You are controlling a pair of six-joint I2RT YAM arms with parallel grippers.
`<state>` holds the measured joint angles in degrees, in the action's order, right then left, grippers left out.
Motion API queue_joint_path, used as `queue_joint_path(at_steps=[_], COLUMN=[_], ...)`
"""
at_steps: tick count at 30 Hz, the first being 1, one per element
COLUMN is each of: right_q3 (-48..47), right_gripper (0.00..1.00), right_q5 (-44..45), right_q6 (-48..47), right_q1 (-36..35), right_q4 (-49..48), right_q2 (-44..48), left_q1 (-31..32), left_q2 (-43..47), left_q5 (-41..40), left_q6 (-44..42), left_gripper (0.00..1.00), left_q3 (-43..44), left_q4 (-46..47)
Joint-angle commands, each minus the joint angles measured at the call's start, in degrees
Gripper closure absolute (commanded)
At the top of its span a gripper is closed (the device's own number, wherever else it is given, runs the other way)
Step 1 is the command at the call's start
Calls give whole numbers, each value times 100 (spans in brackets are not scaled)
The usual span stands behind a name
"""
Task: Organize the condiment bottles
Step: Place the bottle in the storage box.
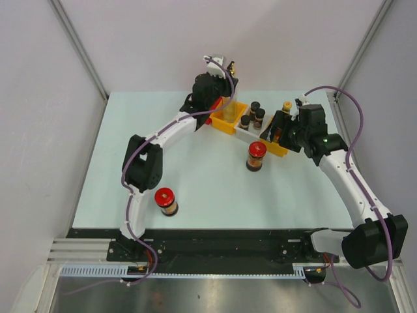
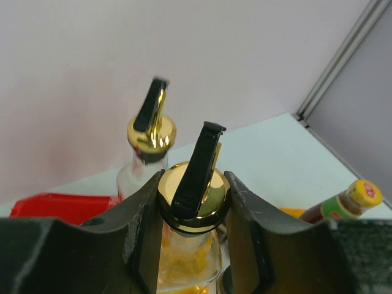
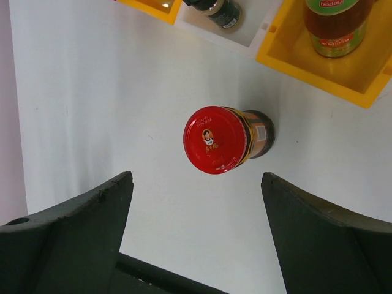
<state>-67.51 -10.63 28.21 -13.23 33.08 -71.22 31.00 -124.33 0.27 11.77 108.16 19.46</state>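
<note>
Because the glass bottle [image 2: 184,254] was hard, slick and breakable, the left end effector [image 2: 195,202] clamped it at its gold collar, probably just above the bins left of the white bin [image 1: 247,135], with a twin bottle [image 2: 150,131] crowding just behind. The right end effector [image 3: 196,184] gaped empty over a rigid red-lidded jar [image 3: 215,139] standing on the surface near the white bin. The jar looked best taken around its lid, and a sauce bottle [image 3: 339,24] stood close by.

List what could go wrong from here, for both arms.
1. The left gripper is shut on the smooth gold cap of a glass bottle, not its body, so the bottle may slip or swing.
2. The second spouted bottle stands close behind and could get knocked.
3. The right gripper hangs open over the red-lidded jar, which sits near the yellow bin. A finger may clip the bin or tip the jar.
</note>
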Motion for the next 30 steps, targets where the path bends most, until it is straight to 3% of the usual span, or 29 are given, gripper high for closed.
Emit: queue_joint_path(at_steps=[1, 9, 12, 14, 16, 17, 20, 27, 30], right_q3=[-35, 71, 97, 106, 115, 115, 124, 132, 132], right_gripper=[9, 9, 9, 9, 9, 9, 9, 9, 9], right_q5=[-70, -141, -141, -149, -167, -167, -167, -176, -176], right_q6=[-96, -43, -26, -17, -8, 1, 9, -8, 1], right_q1=[23, 23, 14, 23, 23, 23, 14, 14, 23], right_q4=[-188, -285, -302, -311, -328, -329, -329, -329, -329], right_q2=[-23, 12, 38, 29, 29, 29, 47, 64, 65], left_q1=[11, 28, 37, 63, 72, 72, 90, 143, 143], left_q2=[348, 278, 252, 252, 243, 252, 234, 269, 357], left_q5=[122, 87, 96, 87, 87, 87, 157, 87, 52], left_q6=[115, -69, -105, -157, -193, -210, -263, -368, -395], left_gripper=[100, 99, 84, 60, 41, 37, 27, 23, 16], left_q3=[-163, -287, -295, -313, -330, -322, -330, -295, -295], left_q4=[717, 559, 462, 418, 400, 392, 392, 374, 391])
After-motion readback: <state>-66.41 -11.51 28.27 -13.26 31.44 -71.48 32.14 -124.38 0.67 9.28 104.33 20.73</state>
